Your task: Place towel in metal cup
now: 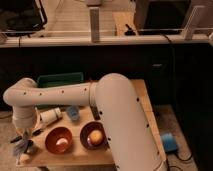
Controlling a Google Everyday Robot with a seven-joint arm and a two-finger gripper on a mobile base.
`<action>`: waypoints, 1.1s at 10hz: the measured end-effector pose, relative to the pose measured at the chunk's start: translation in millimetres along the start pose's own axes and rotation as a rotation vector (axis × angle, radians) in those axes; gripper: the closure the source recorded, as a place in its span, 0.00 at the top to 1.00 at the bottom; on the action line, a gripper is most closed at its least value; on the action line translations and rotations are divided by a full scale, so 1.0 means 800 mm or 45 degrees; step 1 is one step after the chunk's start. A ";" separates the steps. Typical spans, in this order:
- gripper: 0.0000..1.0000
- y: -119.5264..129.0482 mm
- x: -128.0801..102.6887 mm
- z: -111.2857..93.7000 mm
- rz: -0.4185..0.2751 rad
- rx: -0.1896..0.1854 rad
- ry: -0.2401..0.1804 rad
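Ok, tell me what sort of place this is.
Likely an office-type robot lab: a small wooden table holding red round bowls, a glass partition with pale posts behind it. The robot's claw is at the table's front left corner.

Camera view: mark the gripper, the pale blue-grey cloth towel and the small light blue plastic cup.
gripper (26, 137): camera view, its dark tip, low at the picture's left.
pale blue-grey cloth towel (20, 148): camera view, bunched fabric just below the gripper.
small light blue plastic cup (73, 113): camera view, side wall.
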 end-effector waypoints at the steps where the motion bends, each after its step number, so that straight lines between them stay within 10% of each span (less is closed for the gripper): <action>1: 0.44 0.001 0.001 0.008 0.009 -0.002 -0.014; 5: 0.79 0.001 0.004 0.022 0.043 -0.004 -0.058; 11: 0.80 0.000 0.011 0.027 0.136 0.002 -0.122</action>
